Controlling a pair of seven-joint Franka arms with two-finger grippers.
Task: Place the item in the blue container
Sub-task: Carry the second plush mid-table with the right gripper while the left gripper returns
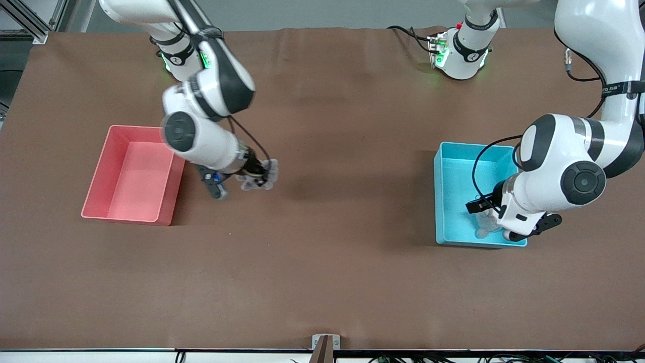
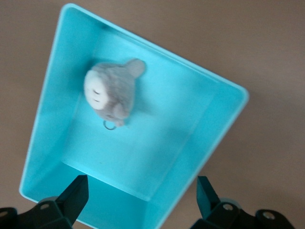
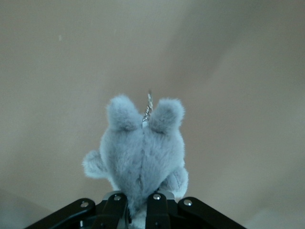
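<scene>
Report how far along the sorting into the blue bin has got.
Done: one grey plush toy lies in the blue container, and the left hand hangs open over it. In hand: the right hand is shut on a second plush toy above the table beside the pink bin. Left: carrying that one to the blue container.

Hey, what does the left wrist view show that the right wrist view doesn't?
Only the left wrist view: the blue container with a grey plush toy lying inside, and the open left gripper above it. Only the right wrist view: the right gripper shut on a second grey plush keychain, held up over the table. Both share the brown table cover.
</scene>
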